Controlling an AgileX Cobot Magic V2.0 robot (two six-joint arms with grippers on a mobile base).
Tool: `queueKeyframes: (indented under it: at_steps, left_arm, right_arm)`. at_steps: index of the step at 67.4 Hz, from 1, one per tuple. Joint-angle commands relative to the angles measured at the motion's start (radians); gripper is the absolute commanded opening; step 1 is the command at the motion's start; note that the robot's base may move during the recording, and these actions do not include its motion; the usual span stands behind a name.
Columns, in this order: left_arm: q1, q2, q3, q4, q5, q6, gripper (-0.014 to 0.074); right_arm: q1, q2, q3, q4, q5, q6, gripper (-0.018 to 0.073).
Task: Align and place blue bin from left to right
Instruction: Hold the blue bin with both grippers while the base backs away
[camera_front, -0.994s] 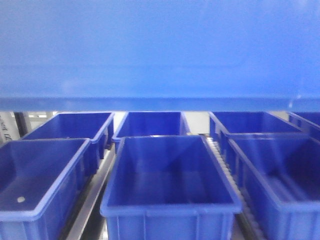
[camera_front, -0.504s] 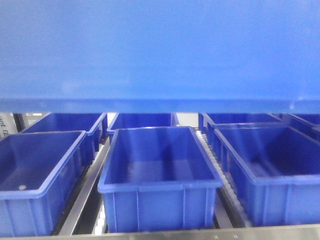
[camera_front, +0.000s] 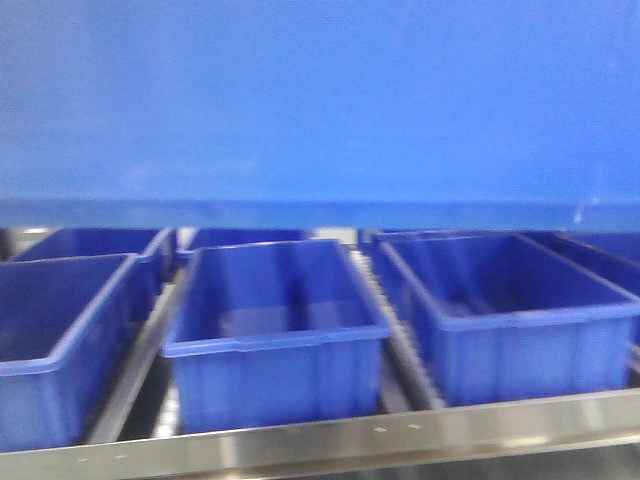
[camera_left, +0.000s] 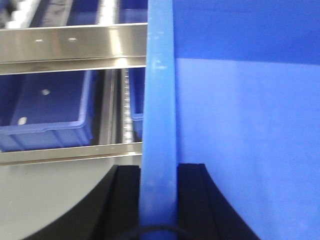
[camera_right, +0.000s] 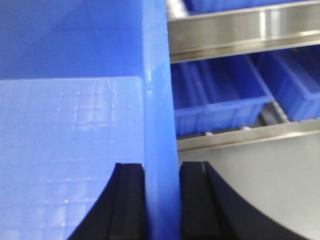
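The blue bin (camera_front: 320, 100) hangs close before the front camera, its flat side filling the upper half of that view. My left gripper (camera_left: 158, 200) is shut on the bin's left rim (camera_left: 158, 100), one black finger on each side of the wall. My right gripper (camera_right: 161, 200) is shut on the bin's right rim (camera_right: 157, 100) the same way. The bin's pale floor (camera_right: 65, 150) shows inside the wall in the right wrist view. Neither arm shows in the front view.
Below the held bin a rack holds several open blue bins: one at the left (camera_front: 60, 330), one in the middle (camera_front: 270, 330), one at the right (camera_front: 500, 310), more behind. Roller rails (camera_front: 385, 320) run between them. A steel front bar (camera_front: 330, 435) edges the rack.
The rack bins have slid up and away in the front view, and the steel front bar has come into sight. The held bin stays across the top, both grips unchanged.
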Motion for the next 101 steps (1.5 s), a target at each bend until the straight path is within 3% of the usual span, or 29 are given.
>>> queueKeyframes:
  at_steps: [1,101]
  left_arm:
    - [-0.023,-0.002,-0.016,-0.026,-0.093,-0.009,-0.0111]
    - [-0.023,-0.002,-0.016,-0.026,-0.093,-0.009,-0.0111]
  right_arm:
    - [0.016,-0.001,-0.009,0.009,-0.198,0.010,-0.0079]
    - [0.016,-0.001,-0.009,0.009,-0.198,0.010,-0.0079]
